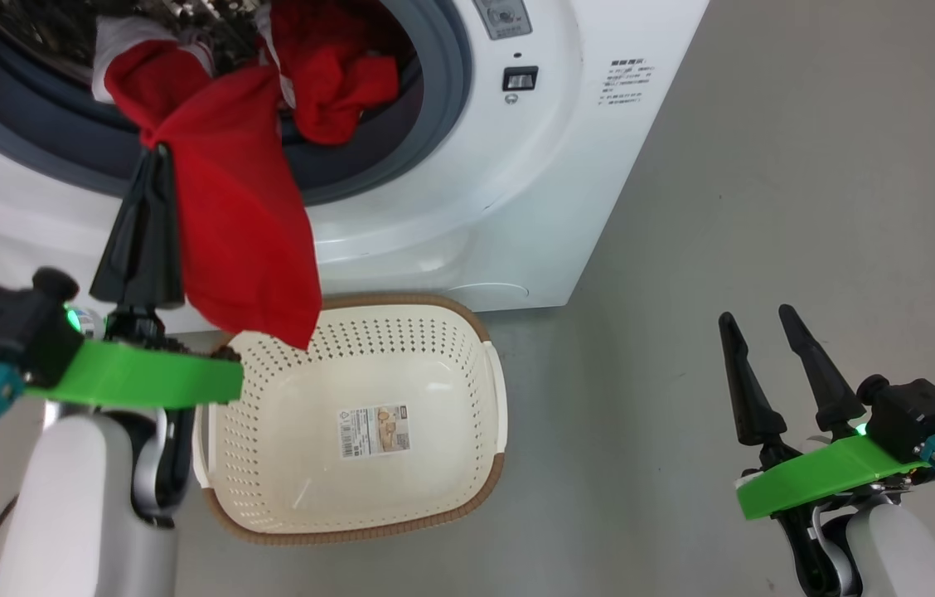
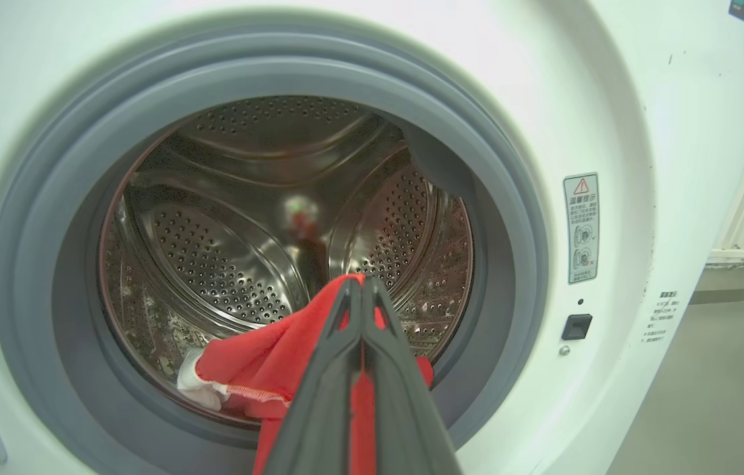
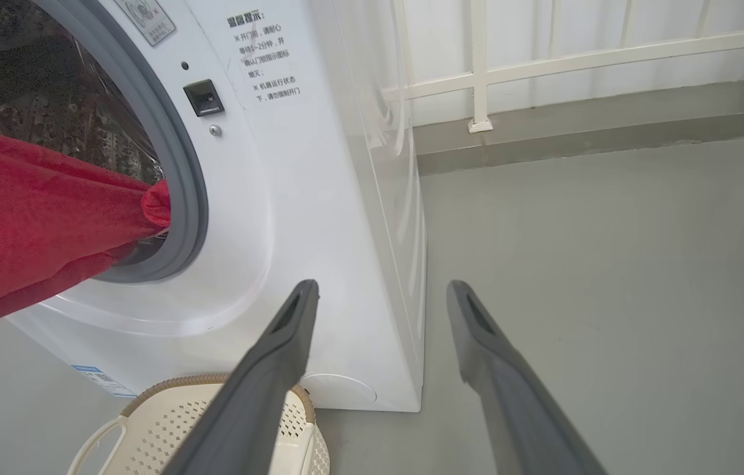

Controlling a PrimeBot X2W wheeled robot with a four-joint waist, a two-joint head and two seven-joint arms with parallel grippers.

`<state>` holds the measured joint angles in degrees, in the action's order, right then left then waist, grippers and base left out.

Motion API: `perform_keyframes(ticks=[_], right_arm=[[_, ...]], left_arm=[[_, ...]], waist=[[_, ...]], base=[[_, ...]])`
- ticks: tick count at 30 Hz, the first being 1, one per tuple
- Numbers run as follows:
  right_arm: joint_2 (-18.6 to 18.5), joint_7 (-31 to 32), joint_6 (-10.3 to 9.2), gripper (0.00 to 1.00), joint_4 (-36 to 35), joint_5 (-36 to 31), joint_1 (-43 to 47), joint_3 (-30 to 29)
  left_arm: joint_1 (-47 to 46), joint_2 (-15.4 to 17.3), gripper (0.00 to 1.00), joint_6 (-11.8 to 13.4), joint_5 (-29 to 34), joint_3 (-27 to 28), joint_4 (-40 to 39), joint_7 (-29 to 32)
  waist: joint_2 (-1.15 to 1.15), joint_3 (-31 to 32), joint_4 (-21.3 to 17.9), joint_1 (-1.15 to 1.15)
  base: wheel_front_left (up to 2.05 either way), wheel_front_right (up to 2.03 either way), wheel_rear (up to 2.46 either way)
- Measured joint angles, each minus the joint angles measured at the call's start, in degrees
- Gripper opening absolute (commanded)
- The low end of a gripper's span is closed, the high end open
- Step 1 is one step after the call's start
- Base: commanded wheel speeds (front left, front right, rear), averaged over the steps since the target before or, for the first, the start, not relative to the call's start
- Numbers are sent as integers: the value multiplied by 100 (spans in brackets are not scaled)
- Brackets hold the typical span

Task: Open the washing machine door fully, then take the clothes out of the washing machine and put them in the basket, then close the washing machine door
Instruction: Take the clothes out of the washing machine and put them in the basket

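- The left claw (image 1: 156, 153) is pressed together, pinching the red clothes (image 1: 244, 232).
- The clothes trail from the washing machine (image 1: 517, 207) and hang over the basket (image 1: 494, 390).
- The right claw (image 1: 753, 315) is spread and empty, well apart above the floor (image 1: 766, 207).

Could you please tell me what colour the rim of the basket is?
Brown, with a woven look, around the cream-white basket; the head view shows it best.

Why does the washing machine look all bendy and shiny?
Left wrist view: the wide lens curves the washing machine, and its steel drum gleams with blurry reflections. Right wrist view: its glossy side mirrors the white railing.
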<state>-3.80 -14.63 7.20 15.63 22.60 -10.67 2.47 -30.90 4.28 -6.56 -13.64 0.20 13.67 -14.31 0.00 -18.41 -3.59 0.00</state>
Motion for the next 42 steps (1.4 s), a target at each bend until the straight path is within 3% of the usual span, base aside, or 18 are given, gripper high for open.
perform_keyframes(ticks=[11, 17, 28, 42], right_arm=[[-36, 0, 0, 100, -2, 0, 18, 1], [-44, 0, 0, 100, -10, 0, 19, 5], [24, 0, 0, 100, -73, 0, -23, 36], [77, -1, 0, 100, -165, 19, -476, 96]], left_arm=[[848, -118, 0, 1, 0, -27, -1441, -24], [1152, -143, 0, 8, 3, -254, -1573, -33], [1183, -109, 0, 0, -1, -530, 665, -33], [-493, 125, 0, -55, 204, -485, 3148, -33]], waist=[[0, 71, 17, 0], [0, -11, 27, 0], [0, -381, -61, 0], [0, -1110, -299, 0]], base=[[0, 0, 0], [0, 0, 0], [0, 0, 0], [0, 0, 0]])
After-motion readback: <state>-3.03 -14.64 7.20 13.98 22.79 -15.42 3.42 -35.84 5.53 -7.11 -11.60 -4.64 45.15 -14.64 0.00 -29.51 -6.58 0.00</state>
